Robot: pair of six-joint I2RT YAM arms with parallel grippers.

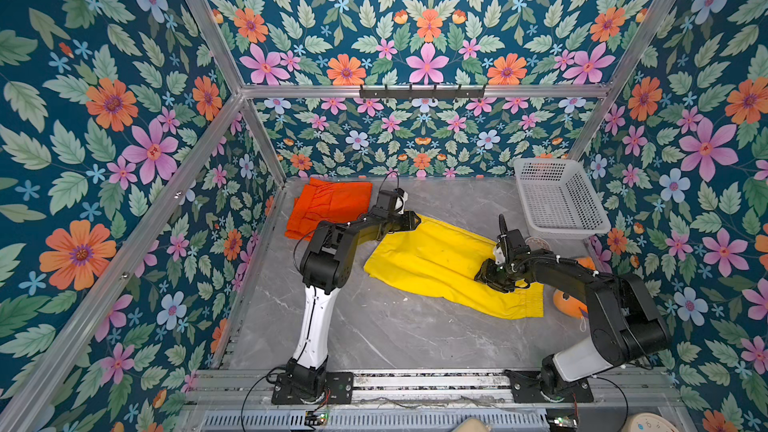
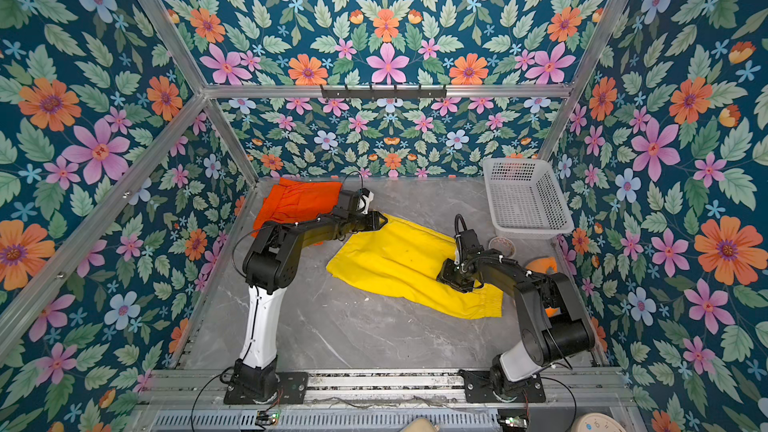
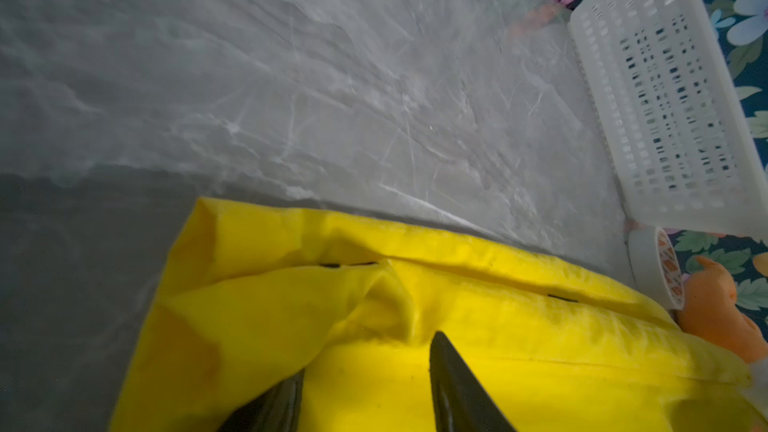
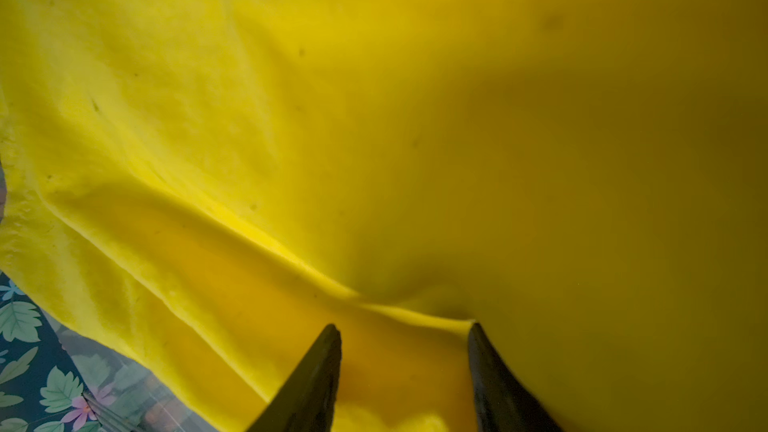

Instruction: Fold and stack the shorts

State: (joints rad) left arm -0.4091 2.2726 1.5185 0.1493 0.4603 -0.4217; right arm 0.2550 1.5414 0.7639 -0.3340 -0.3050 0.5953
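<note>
Orange shorts (image 1: 328, 207): laid folded at the far left corner of the table (image 1: 374, 326), against the back wall; seen only in both top views (image 2: 299, 201).
Left gripper (image 1: 417, 220): set at the far corner of the yellow shorts in both top views (image 2: 384, 220), where its fingers cannot be made out. In the left wrist view (image 3: 370, 355) the two fingers are seen parted about halfway, with a bunched ridge of yellow cloth just ahead of the tips; nothing is pinched.
Yellow shorts (image 1: 432, 259): spread slantwise across the middle of the table, a small gap from the orange pair, with the gathered waistband at the near right end (image 2: 395, 261). A stitched edge is shown up close in the left wrist view (image 3: 498, 326); the right wrist view is almost filled by the cloth (image 4: 291, 118).
Right gripper (image 1: 480, 278): lowered onto the yellow cloth near the waistband end (image 2: 442, 276). Only in the right wrist view (image 4: 403, 328) are the fingers seen, standing half apart with a raised fold running between the tips, not clamped.
Basket (image 1: 569, 228): white, at the far right corner (image 2: 532, 226); also caught by the left wrist view (image 3: 665, 97).
Tape roll (image 1: 538, 243): just in front of the basket; its printed side is shown in the left wrist view (image 3: 660, 268).
Plush toy (image 1: 567, 303): orange, by the right wall, partly hidden by the right arm.
</note>
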